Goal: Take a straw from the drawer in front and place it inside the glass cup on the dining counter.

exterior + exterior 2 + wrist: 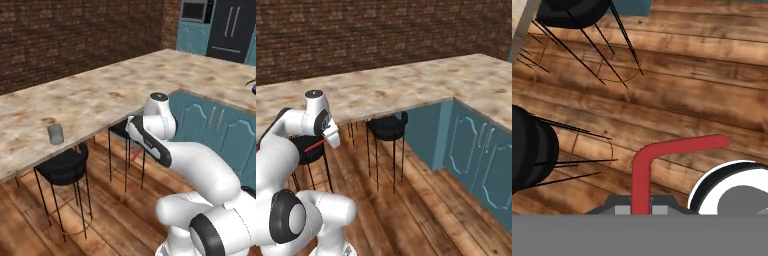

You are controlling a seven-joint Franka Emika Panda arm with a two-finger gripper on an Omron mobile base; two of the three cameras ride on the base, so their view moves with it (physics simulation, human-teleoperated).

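Observation:
My gripper is shut on the red straw, high over the wooden floor beside the dining counter. In the hand view the straw rises from between the fingertips and its bent end points right. A sliver of the straw peeks out from behind my arm in the left base view. The small grey glass cup stands upright on the dining counter, near its front edge, left of and above the gripper. The drawer is out of view.
Black round stools stand under the counter's edge, close to the hand; their thin legs show in the hand view. Teal cabinets line the right side. Wooden floor lies open in front.

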